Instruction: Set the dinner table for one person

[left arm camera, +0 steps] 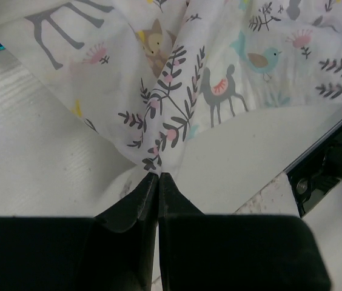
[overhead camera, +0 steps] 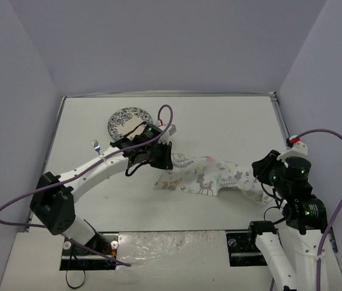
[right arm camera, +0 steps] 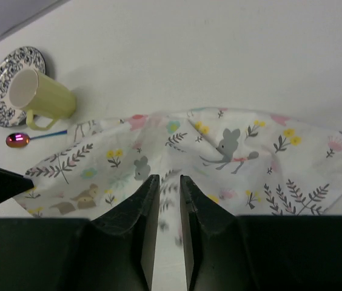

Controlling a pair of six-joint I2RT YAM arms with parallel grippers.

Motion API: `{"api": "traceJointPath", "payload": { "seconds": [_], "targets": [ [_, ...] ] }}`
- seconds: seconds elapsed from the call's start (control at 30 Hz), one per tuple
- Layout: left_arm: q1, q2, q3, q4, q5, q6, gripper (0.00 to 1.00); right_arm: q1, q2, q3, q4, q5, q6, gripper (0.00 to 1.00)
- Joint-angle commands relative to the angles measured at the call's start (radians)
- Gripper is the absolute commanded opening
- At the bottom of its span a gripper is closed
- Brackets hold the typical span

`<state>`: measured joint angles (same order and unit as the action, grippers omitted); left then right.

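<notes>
Your left claw [left arm camera: 159,175] is clamped on the animal-print cloth [overhead camera: 204,176] at the middle of the white table [overhead camera: 219,121], your right claw [right arm camera: 166,179] narrowly apart over its end near the right edge

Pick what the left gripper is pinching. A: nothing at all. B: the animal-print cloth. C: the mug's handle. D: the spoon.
B: in the left wrist view the left gripper has its jaws closed together on a gathered fold of the animal-print cloth.
</notes>
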<state>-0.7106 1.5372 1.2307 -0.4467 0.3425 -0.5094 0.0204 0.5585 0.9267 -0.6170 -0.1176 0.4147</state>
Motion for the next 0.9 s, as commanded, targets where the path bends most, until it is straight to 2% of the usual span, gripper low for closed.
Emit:
{"api": "traceJointPath", "payload": {
  "seconds": [0.0,0.1,0.2,0.27,0.4,0.5,0.53,0.67,0.73,0.83,0.87],
  "targets": [
    [-0.018,-0.135,-0.09,-0.067,-0.039,0.015,0.0,0.003,-0.004,0.065,-0.148,-0.119,0.0,0.35],
    [-0.019,-0.191,-0.167,-0.101,-0.057,0.008,0.0,0.003,-0.013,0.049,-0.164,-0.078,0.002,0.57],
    [-0.02,-0.235,-0.232,-0.121,-0.095,-0.001,0.0,0.003,0.034,0.025,-0.133,0.004,-0.001,0.68],
    [-0.02,-0.253,-0.276,-0.119,-0.101,-0.017,0.0,0.004,0.077,-0.015,-0.071,0.036,0.004,0.72],
    [-0.02,-0.289,-0.319,-0.129,-0.099,-0.031,0.0,0.0,0.142,-0.089,0.044,0.093,0.056,0.74],
    [-0.02,-0.315,-0.349,-0.15,-0.121,-0.035,0.04,0.0,0.183,-0.094,0.101,0.186,0.182,0.78],
    [-0.02,-0.328,-0.36,-0.153,-0.122,-0.035,0.11,0.0,0.201,-0.122,0.142,0.222,0.192,0.78],
    [-0.02,-0.373,-0.366,-0.153,-0.131,-0.04,0.31,0.0,0.294,-0.173,0.213,0.315,0.231,0.78],
    [-0.017,-0.396,-0.339,-0.16,-0.167,-0.043,0.55,0.0,0.357,-0.217,0.261,0.353,0.254,0.81],
    [-0.003,-0.411,-0.303,-0.146,-0.255,-0.047,0.78,-0.001,0.45,-0.238,0.342,0.396,0.258,0.86],
    [0.009,-0.404,-0.286,-0.127,-0.285,-0.05,0.83,-0.003,0.488,-0.235,0.357,0.413,0.254,0.87]
  ]
}}
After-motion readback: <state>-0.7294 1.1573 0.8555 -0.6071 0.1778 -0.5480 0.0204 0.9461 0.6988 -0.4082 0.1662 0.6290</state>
